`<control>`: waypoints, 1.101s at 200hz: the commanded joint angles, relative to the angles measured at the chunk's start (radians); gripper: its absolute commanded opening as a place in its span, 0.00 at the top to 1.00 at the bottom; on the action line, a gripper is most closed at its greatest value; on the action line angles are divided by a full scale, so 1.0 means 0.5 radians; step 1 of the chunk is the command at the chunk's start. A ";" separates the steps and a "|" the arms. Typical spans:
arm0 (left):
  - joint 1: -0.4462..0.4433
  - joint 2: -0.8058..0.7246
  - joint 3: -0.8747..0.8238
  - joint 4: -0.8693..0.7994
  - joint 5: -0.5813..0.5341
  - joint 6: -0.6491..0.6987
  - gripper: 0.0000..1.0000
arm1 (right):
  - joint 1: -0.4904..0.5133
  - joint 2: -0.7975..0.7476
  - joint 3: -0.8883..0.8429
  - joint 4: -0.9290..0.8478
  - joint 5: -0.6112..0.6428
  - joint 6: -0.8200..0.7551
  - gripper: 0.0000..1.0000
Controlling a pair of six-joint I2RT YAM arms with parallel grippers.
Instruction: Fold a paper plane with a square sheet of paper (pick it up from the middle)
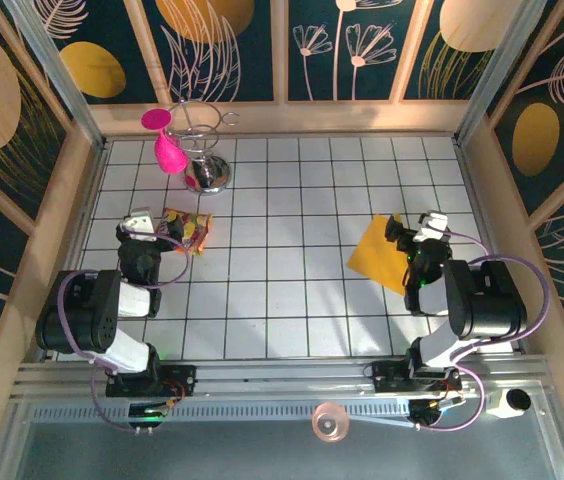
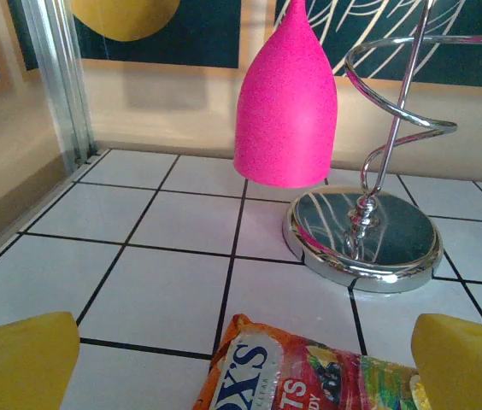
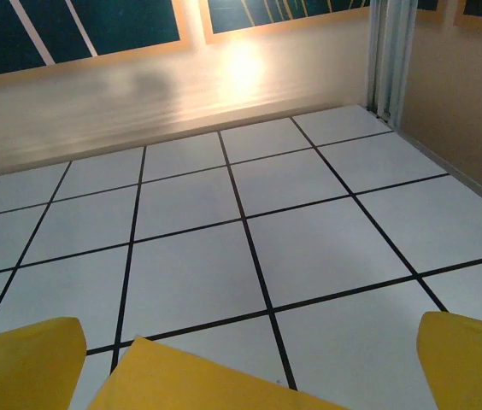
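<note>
The square sheet of paper (image 1: 374, 250) lies flat on the white tiles at the right, plain orange-yellow, turned like a diamond, with no crease showing. My right gripper (image 1: 414, 227) hovers over its right corner, open, with nothing between its fingers. In the right wrist view the sheet's far corner (image 3: 198, 384) sits low between the yellow pads (image 3: 23, 367), and my right gripper (image 3: 245, 376) stands wide. My left gripper (image 1: 154, 224) is open at the left, just beside a snack packet (image 1: 190, 231). In the left wrist view my left gripper (image 2: 241, 367) frames that packet (image 2: 292, 371).
A pink vase-shaped object (image 1: 167, 150) and a chrome wire stand (image 1: 207, 173) with a round base stand at the back left, close ahead of the left gripper. Wooden walls and metal posts fence the tiled table (image 1: 282, 300). Bare tiles lie between the arms.
</note>
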 commanded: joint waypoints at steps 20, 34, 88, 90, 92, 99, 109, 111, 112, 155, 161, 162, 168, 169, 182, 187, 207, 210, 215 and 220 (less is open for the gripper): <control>0.012 0.004 0.009 0.047 0.030 0.013 0.01 | 0.002 0.008 0.035 0.072 -0.021 -0.026 0.01; 0.012 0.004 0.009 0.047 0.033 0.015 0.01 | 0.002 0.007 0.034 0.071 -0.021 -0.027 0.01; 0.012 0.007 0.023 0.022 0.006 0.003 0.01 | -0.001 0.007 0.041 0.064 -0.027 -0.020 0.01; 0.012 0.007 0.025 0.020 0.003 0.003 0.01 | -0.001 0.009 0.041 0.063 -0.029 -0.020 0.01; 0.011 0.010 0.025 0.020 0.002 0.003 0.01 | 0.000 0.008 0.040 0.061 -0.029 -0.020 0.01; 0.012 0.008 0.022 0.021 0.005 0.003 0.01 | -0.004 0.010 0.041 0.059 -0.038 -0.019 0.01; 0.011 0.007 0.024 0.023 0.003 0.002 0.01 | -0.012 0.009 0.041 0.058 -0.051 -0.017 0.01; 0.012 0.008 0.024 0.020 0.003 0.003 0.01 | -0.013 0.010 0.040 0.059 -0.051 -0.016 0.01; 0.012 0.008 0.024 0.021 0.002 0.003 0.01 | -0.013 0.010 0.040 0.060 -0.050 -0.017 0.01; 0.012 0.008 0.020 0.023 0.003 0.004 0.01 | -0.014 0.009 0.041 0.057 -0.054 -0.018 0.01; 0.012 0.008 0.021 0.025 0.002 0.005 0.01 | -0.013 0.008 0.043 0.059 -0.054 -0.018 0.01; 0.012 0.008 0.021 0.025 0.002 0.005 0.01 | -0.012 0.009 0.043 0.059 -0.053 -0.018 0.01; 0.012 0.005 0.020 0.028 0.003 0.006 0.01 | -0.013 0.010 0.041 0.058 -0.054 -0.017 0.01; 0.012 0.004 0.017 0.028 0.003 0.006 0.01 | -0.013 0.008 0.041 0.058 -0.053 -0.016 0.01; 0.010 0.006 0.015 0.032 0.002 0.004 0.01 | -0.013 0.010 0.041 0.058 -0.055 -0.016 0.01; 0.011 0.007 0.015 0.035 0.000 0.005 0.01 | -0.013 0.010 0.041 0.059 -0.053 -0.018 0.01; 0.010 0.003 0.001 0.063 -0.049 -0.014 0.01 | -0.013 0.008 0.040 0.058 -0.054 -0.018 0.01; 0.012 0.001 -0.005 0.073 -0.061 -0.020 0.01 | -0.012 0.009 0.040 0.059 -0.053 -0.018 0.01; 0.012 0.001 -0.020 0.097 -0.095 -0.034 0.01 | -0.011 0.008 0.043 0.059 -0.053 -0.018 0.01; 0.012 0.001 -0.035 0.128 -0.129 -0.050 0.01 | -0.013 0.009 0.038 0.061 -0.053 -0.017 0.01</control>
